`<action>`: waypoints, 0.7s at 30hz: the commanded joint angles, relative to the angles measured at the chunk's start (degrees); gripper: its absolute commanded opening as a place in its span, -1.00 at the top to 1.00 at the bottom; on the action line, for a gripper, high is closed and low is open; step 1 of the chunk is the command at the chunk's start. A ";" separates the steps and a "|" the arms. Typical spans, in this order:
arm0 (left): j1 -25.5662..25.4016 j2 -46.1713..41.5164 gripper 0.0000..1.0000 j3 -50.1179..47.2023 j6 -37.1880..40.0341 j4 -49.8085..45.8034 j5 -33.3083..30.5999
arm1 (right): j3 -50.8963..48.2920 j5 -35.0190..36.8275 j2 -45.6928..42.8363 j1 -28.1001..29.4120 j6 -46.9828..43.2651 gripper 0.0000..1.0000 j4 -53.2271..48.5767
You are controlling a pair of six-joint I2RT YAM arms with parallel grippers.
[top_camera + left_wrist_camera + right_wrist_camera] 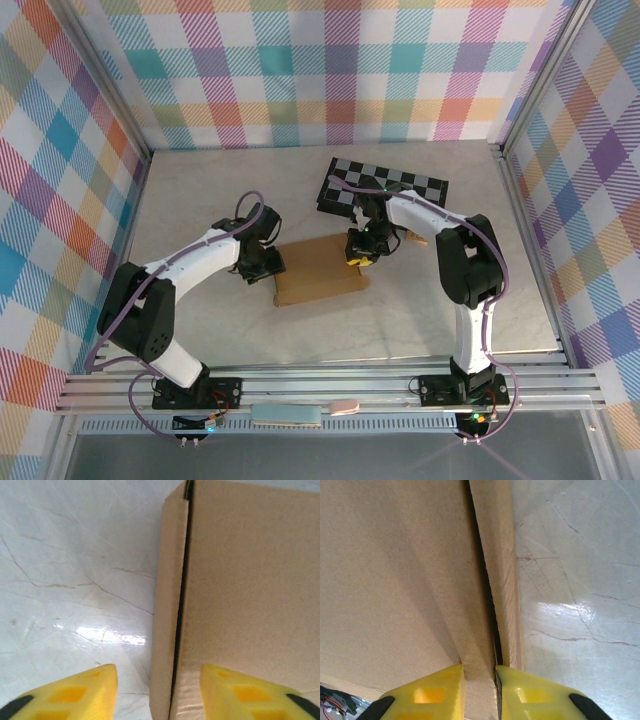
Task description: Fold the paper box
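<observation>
The right gripper (479,674) has its two yellow fingers part open over the edge of the box's broad top panel, which fills the narrow gap between them at the bottom of the right wrist view. It is not yet pinching the paper box (395,580), a plain brown, slim rectangular cardboard mailer. A dark slit runs up the frame beside that edge, between the side wall and the broad top panel on the left. To the right lies the pale, veined marble-look tabletop (570,570).

The left gripper (159,671) stands about half open at the bottom of the left wrist view, with nothing held. One yellow finger hangs over bare table and the other over the box's top panel, so the jaws straddle the opposite side wall and its own dark seam. Closing from there would squeeze that wall.

In the top view the box lies flat at the centre of the frame, with a gripper at each short end, probably so it cannot slide. A black-and-grey checkered board (400,185) lies near it, above and right of centre. The box looks nearly closed, and seating the side walls seems to be what remains.
</observation>
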 commanded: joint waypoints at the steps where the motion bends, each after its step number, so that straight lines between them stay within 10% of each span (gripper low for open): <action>1: 1.00 -1.77 -0.02 0.50 2.36 -0.55 0.05 | 0.21 2.32 1.24 0.62 -1.14 0.59 -1.94; 14: 1.15 2.43 0.51 -5.52 0.06 9.73 5.80 | 0.78 1.50 0.94 0.76 -0.52 0.66 -2.09; 21: 1.23 1.25 0.63 -6.72 0.58 9.55 5.05 | 0.95 -4.12 -2.83 -2.18 -2.76 0.21 -1.81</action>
